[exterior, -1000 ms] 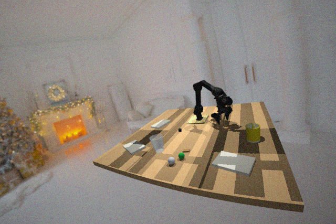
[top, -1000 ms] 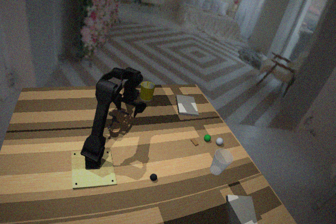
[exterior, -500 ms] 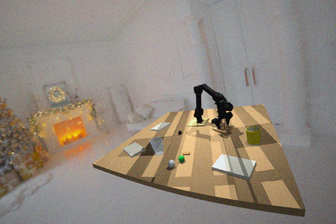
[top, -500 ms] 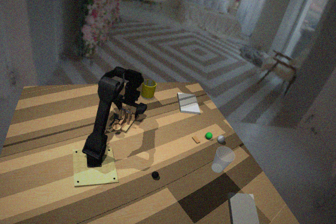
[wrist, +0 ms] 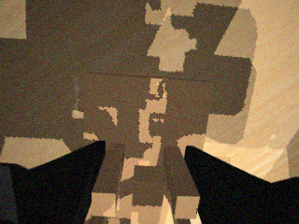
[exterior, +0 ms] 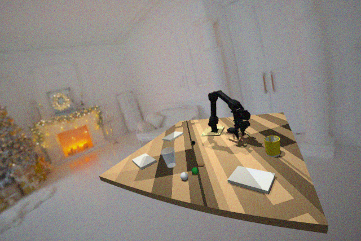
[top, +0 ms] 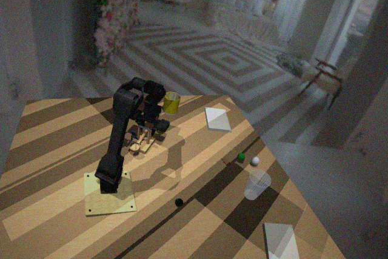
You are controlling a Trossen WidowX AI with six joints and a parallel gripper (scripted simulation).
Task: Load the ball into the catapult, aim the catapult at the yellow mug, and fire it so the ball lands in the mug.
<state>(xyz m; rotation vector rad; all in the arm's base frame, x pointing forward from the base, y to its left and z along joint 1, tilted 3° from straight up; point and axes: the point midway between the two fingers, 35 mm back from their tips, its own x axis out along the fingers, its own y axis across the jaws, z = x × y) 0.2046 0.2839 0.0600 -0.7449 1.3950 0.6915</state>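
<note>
Two black fingers of the gripper point(top: 143, 132) point(exterior: 239, 135) point(wrist: 145, 146) stand clamped on the uprights of the wooden catapult point(top: 150, 147) point(exterior: 241, 144) point(wrist: 180, 182), inward of the yellow mug point(top: 171, 106) point(exterior: 272, 147) near the counter's point(top: 46, 156) point(exterior: 288, 203) point(wrist: 276, 93) far edge in the top view. Uneven finger pressure could twist the frame off aim, while green point(top: 240, 157) point(exterior: 194, 170) and white balls point(top: 254, 161) point(exterior: 184, 176) sit near the right edge.

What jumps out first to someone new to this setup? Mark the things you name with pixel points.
The black arm point(top: 120, 124) point(exterior: 213, 110), rising from its pale yellow base plate point(top: 90, 199) point(exterior: 206, 134) and bent down over the small wooden catapult point(top: 147, 145). Next, the bright yellow mug point(top: 171, 105) point(exterior: 272, 146), upright beyond the catapult from the base. Then the green ball point(top: 240, 157) point(exterior: 194, 170) beside a white one point(top: 254, 161) point(exterior: 184, 176), near the clear cup point(top: 257, 185) point(exterior: 168, 157).
</note>
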